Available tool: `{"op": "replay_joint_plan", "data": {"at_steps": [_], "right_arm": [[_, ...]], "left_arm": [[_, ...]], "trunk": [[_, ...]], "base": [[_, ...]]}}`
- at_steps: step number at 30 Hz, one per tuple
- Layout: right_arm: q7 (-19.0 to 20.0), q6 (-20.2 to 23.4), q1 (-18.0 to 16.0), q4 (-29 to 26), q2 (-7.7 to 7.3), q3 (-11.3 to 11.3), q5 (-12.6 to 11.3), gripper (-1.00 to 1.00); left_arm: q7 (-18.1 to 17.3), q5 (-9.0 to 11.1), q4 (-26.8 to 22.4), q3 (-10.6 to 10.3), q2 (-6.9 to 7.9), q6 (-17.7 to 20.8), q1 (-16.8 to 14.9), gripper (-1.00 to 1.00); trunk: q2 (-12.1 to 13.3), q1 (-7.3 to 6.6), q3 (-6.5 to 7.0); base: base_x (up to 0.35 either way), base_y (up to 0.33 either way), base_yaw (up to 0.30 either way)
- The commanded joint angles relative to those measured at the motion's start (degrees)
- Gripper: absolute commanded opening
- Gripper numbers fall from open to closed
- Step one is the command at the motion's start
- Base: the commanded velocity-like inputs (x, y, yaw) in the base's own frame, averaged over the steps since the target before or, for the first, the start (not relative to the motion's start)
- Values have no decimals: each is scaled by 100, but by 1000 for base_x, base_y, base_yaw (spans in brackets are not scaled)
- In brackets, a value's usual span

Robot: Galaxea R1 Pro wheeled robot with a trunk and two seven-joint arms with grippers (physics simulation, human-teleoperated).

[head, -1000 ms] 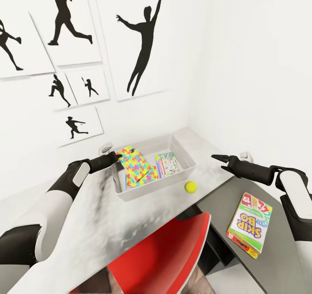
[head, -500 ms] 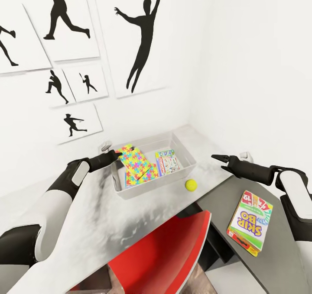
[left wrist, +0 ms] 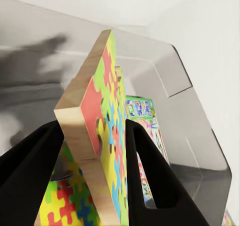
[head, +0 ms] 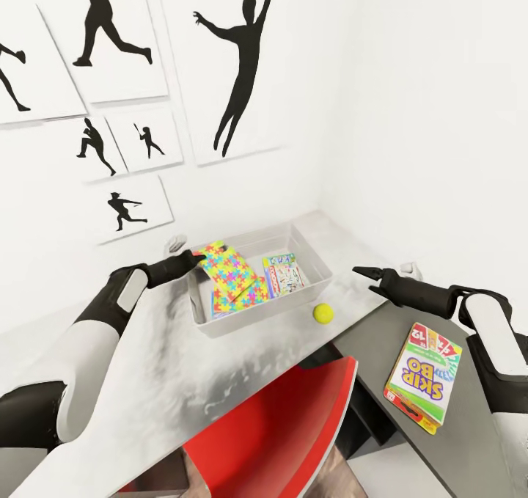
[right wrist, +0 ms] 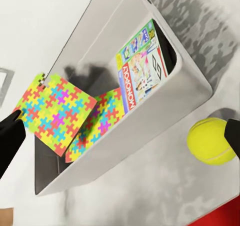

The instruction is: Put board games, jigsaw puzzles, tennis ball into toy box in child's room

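Bright, even render; soft shadows

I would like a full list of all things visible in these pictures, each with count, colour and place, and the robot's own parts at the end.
toy box: one, light grey, on the table.
table: one, pale grey-white top, in the wall corner.
jigsaw puzzles: two, multicoloured; one held tilted over the box, one lying inside.
Monopoly board game: one, white and red, inside the box.
tennis ball: one, yellow, on the table beside the box.
Skip-Bo board game: one, white-red-yellow, on the dark grey cabinet.
chair: one, red, at the table.
silhouette pictures: several, black on white, on the wall.
left gripper: black, shut on the puzzle.
right gripper: black, above the table near the ball.
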Motion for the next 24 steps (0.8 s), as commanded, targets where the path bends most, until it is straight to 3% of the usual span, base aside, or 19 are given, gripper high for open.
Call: {"op": "replay_joint_plan", "data": {"at_steps": [1,11,12,24], "right_arm": [[-30,24,-3,-2,11,-4,-29,100],[-35,24,2,-3,37,-6,-29,100],[-35,24,2,-3,38,-7,-29,100],[-29,24,2,-4,36,-5,-29,100]], "left_arm": [[4,17,-32,9,-1,75,-3,-100],[47,17,-355,-24,-9,405,-1,-100],[48,17,-387,-23,-9,438,-1,100],[61,14,-519,-27,-6,778,-1,100]], "trunk": [[-11,3,-10],[-11,3,-10],[-11,3,-10],[-11,3,-10]], "base": [[0,0,0],[0,0,0],[0,0,0],[0,0,0]]}}
